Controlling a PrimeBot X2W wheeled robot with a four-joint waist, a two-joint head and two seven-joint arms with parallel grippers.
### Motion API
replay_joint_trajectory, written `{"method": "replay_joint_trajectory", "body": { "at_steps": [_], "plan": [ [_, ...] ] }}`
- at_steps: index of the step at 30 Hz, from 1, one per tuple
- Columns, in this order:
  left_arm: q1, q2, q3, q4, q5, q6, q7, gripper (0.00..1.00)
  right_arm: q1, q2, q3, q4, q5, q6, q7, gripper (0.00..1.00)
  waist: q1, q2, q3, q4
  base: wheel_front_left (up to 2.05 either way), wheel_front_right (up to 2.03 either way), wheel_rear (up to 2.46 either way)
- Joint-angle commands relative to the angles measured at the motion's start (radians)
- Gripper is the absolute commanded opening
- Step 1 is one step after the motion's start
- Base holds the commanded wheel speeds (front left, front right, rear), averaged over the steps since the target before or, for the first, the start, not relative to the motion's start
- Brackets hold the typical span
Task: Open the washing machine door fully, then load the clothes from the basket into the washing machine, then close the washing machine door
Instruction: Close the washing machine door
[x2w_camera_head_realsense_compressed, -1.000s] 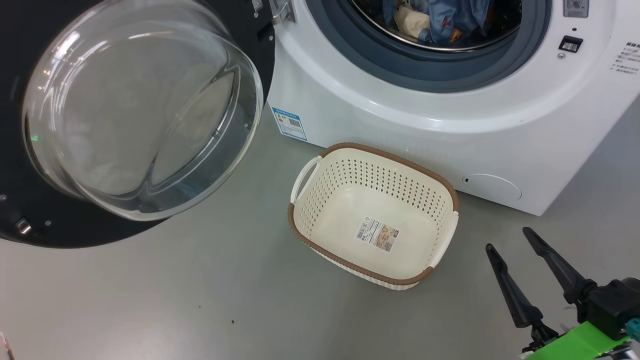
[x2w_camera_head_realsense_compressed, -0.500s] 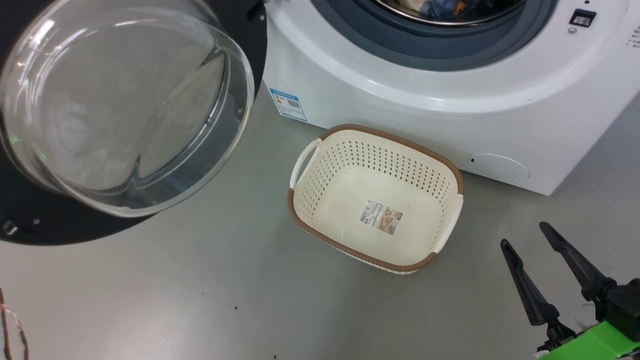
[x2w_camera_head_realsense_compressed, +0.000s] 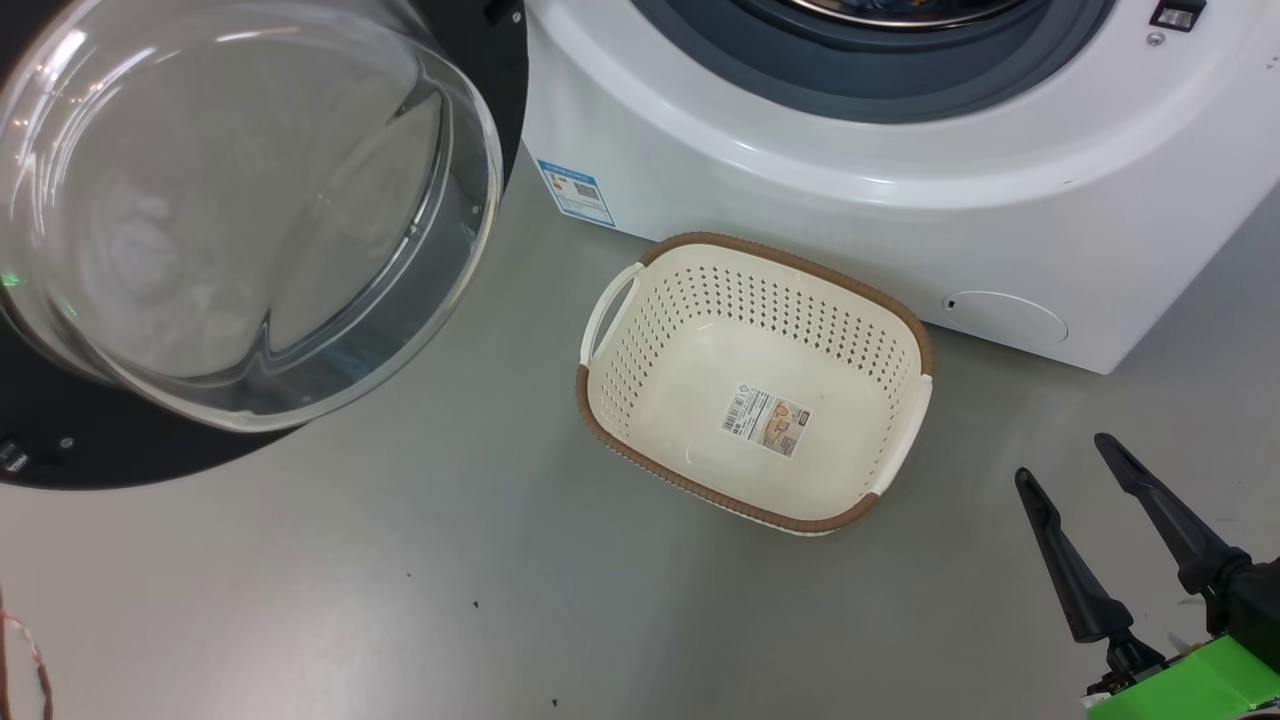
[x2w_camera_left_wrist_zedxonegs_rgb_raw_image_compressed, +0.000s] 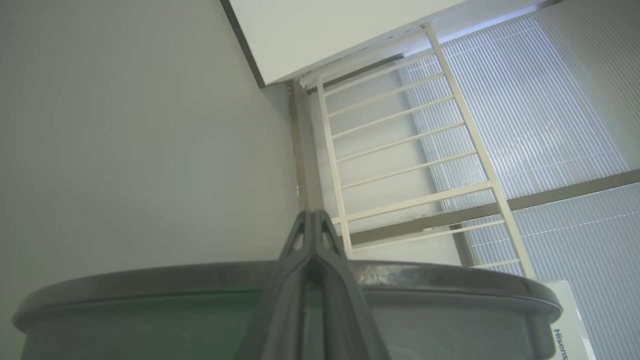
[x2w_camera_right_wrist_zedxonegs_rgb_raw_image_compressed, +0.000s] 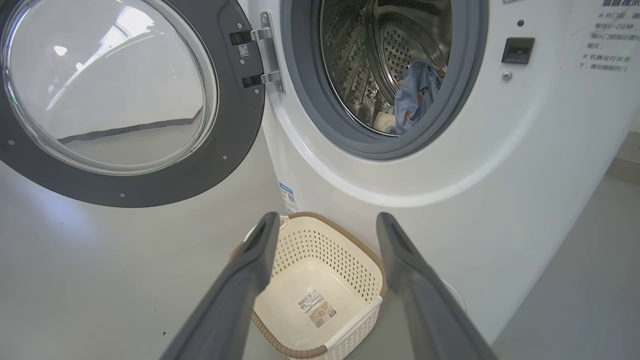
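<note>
Door (x2w_camera_head_realsense_compressed: 250, 200) open, basket (x2w_camera_head_realsense_compressed: 760, 310) empty, clothes (x2w_camera_right_wrist_zedxonegs_rgb_raw_image_compressed: 415, 95) in the drum (x2w_camera_right_wrist_zedxonegs_rgb_raw_image_compressed: 395, 45).
At the left we see the door standing wide open, its glass porthole turned toward us. Our left gripper (x2w_camera_left_wrist_zedxonegs_rgb_raw_image_compressed: 311, 215) has its two fingers pressed together and holds nothing. In the middle, the basket stands on the grey floor (x2w_camera_head_realsense_compressed: 400, 560), just in front of the washing machine (x2w_camera_head_realsense_compressed: 850, 200). At the right, our right gripper (x2w_camera_head_realsense_compressed: 1062, 458) hangs over the floor with wide jaws, apart from the basket.

I see my right gripper (x2w_camera_head_realsense_compressed: 1062, 458) low on the right, fingers spread wide and empty. My left gripper (x2w_camera_left_wrist_zedxonegs_rgb_raw_image_compressed: 312, 216) has its fingers pressed tight together.
</note>
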Motion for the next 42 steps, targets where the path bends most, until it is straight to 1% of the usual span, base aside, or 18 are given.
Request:
{"method": "replay_joint_trajectory", "body": {
  "at_steps": [1, 7, 12, 16, 21, 32, 38, 42],
  "plan": [
    [-0.014, 0.073, 0.011, -0.015, 0.018, -0.017, 0.022, 0.00, 0.008, -0.014, 0.021, -0.029, 0.006, 0.003, 0.003, 1.00, -0.0001, -0.0001, -0.001, 0.001, 0.00, 0.00, 0.00],
    [0.006, 0.094, -0.025, -0.037, 0.034, -0.040, 0.100, 0.00, 0.007, -0.015, 0.023, -0.027, 0.007, 0.003, 0.004, 1.00, -0.0001, -0.0001, -0.006, 0.006, 0.00, 0.00, 0.00],
    [0.029, 0.097, -0.034, -0.074, 0.019, -0.059, 0.170, 0.00, 0.011, -0.013, 0.025, -0.026, 0.009, 0.003, 0.004, 1.00, -0.0001, -0.0001, -0.012, 0.012, 0.00, 0.00, 0.00],
    [0.048, 0.104, -0.051, -0.100, 0.019, -0.063, 0.221, 0.00, 0.012, -0.014, 0.025, -0.027, 0.009, 0.003, 0.005, 1.00, -0.0001, -0.0001, -0.015, 0.014, 0.00, 0.00, 0.00],
    [0.074, 0.103, -0.055, -0.146, -0.006, -0.068, 0.290, 0.00, 0.008, -0.014, 0.028, -0.028, 0.012, 0.003, 0.007, 1.00, -0.0001, -0.0001, -0.015, 0.015, 0.00, 0.00, 0.00],
    [0.126, 0.103, -0.042, -0.243, -0.051, -0.070, 0.374, 0.00, -0.002, -0.014, 0.032, -0.030, 0.010, 0.003, 0.010, 1.00, -0.0001, -0.0001, -0.009, 0.016, 0.00, 0.00, 0.00],
    [0.152, 0.091, -0.027, -0.305, -0.088, -0.079, 0.418, 0.00, -0.003, -0.011, 0.023, -0.031, 0.007, 0.003, 0.004, 1.00, -0.0001, -0.0001, -0.009, 0.017, 0.00, 0.00, 0.00],
    [0.192, 0.083, -0.039, -0.361, -0.087, -0.086, 0.450, 0.00, -0.002, -0.003, 0.017, -0.027, -0.004, 0.003, -0.005, 1.00, -0.0001, -0.0001, -0.017, 0.018, 0.00, 0.00, 0.00]
  ]
}}
